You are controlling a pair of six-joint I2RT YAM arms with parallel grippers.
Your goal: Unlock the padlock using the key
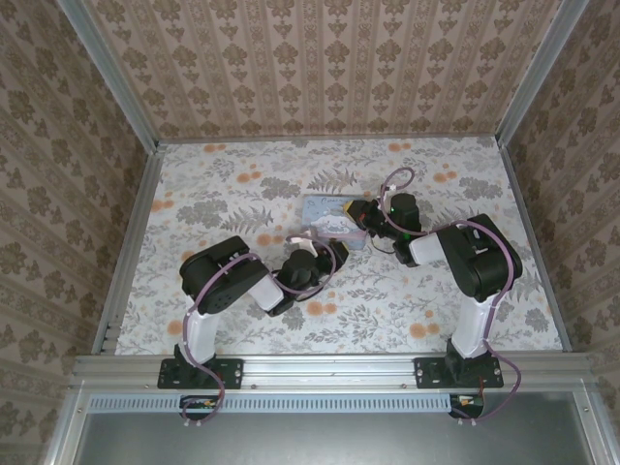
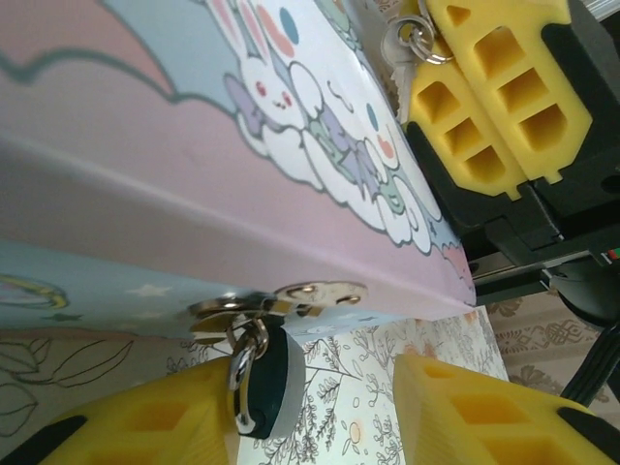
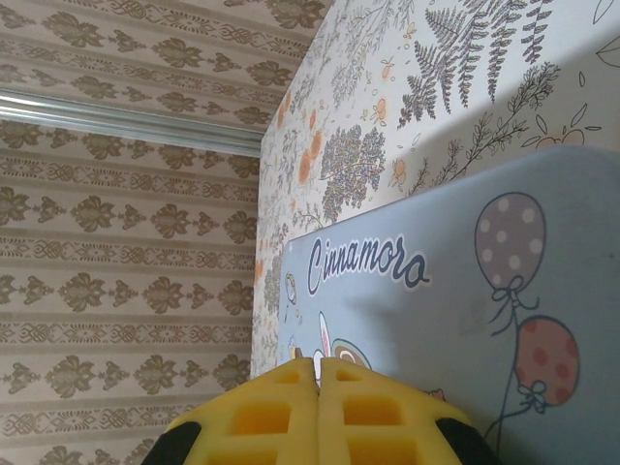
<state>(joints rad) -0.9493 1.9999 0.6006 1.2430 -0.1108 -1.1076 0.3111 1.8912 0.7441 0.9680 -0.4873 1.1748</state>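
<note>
The tiny dark teal padlock hangs by its thin shackle from the metal hasp on the front of the pale blue cartoon tin. My left gripper is open just below the tin's edge, and the padlock rests against its left finger. My right gripper is over the tin's lid, shut on the key, whose ring sticks out at the fingertips. In the right wrist view the shut gripper hides the key. From above, both grippers meet at the tin.
The tin lies at the middle of a floral-patterned table, with patterned walls on three sides and a metal rail at the near edge. Both arms crowd the tin; open table lies left, right and behind.
</note>
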